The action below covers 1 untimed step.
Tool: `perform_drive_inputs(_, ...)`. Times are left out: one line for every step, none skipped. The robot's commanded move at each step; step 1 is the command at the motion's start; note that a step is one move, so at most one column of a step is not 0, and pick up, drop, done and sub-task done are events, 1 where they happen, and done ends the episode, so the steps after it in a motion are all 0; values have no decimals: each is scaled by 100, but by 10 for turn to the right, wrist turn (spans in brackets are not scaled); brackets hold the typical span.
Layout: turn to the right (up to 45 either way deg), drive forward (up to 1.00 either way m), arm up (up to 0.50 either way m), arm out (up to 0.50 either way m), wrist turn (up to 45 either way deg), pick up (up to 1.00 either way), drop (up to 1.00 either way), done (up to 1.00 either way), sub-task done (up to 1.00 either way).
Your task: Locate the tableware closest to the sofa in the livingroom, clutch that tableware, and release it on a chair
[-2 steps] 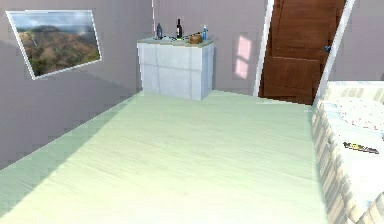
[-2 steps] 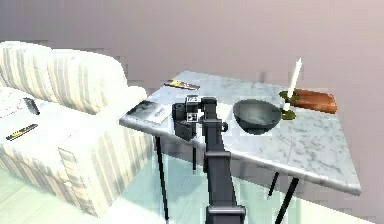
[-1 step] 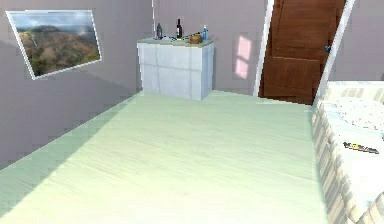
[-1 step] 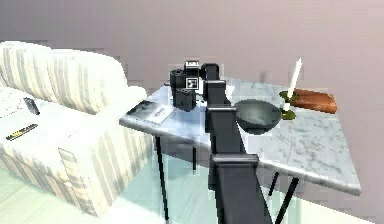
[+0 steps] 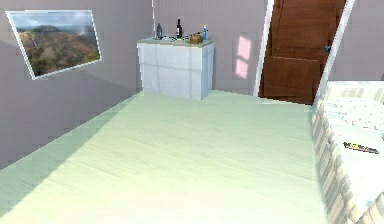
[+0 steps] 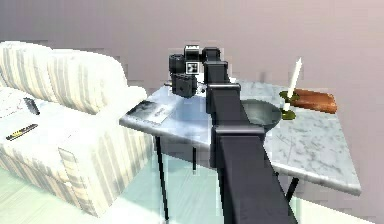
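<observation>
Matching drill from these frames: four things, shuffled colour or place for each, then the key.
Things:
1. door
2. candle
3. landscape picture
4. sofa

Colour or place:
A. pale, striped
B. standing on the marble table
C. brown, in the far wall
D. on the wall at the forward view's left

Pairs: 1-C, 2-B, 3-D, 4-A

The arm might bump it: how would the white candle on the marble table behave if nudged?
The candle stands tall and thin on a small holder, so it would probably tip easily. It looks rigid, likelier to snap than bend. The table top looks polished, so the holder might slide.
</observation>
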Motion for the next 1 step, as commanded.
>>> perform_drive_inputs(0,0,0,0,-450,0,0,0,0)
